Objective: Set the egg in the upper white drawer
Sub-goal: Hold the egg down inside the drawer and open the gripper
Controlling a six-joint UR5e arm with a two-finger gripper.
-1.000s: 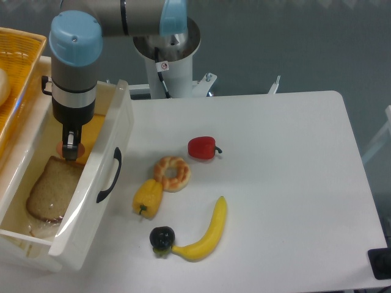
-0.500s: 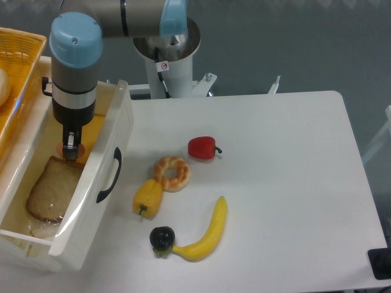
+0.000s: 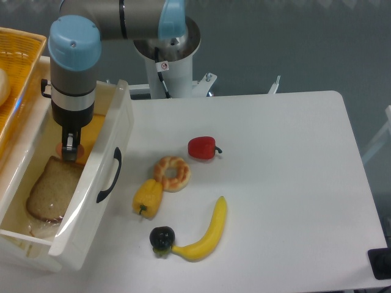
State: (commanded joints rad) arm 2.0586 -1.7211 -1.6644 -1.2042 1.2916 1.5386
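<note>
The egg (image 3: 62, 148) is a small pinkish-orange oval deep inside the upper white drawer (image 3: 120, 131), which is pulled open at the left with its black curved handle (image 3: 109, 177) facing the table. My gripper (image 3: 71, 150) reaches straight down into the drawer and is shut on the egg. Only the egg's left and right sides show beside the dark fingers (image 3: 71, 141). The wrist hides the rest.
A bread slice (image 3: 50, 190) lies in the drawer just in front of the gripper. An orange wicker basket (image 3: 24, 46) sits at the far left. On the table are a red pepper (image 3: 202, 147), a donut (image 3: 172, 173), a yellow pepper (image 3: 148, 197), a banana (image 3: 208, 232) and a dark fruit (image 3: 162, 238).
The arm has barely moved. The egg and the other objects look unchanged.
</note>
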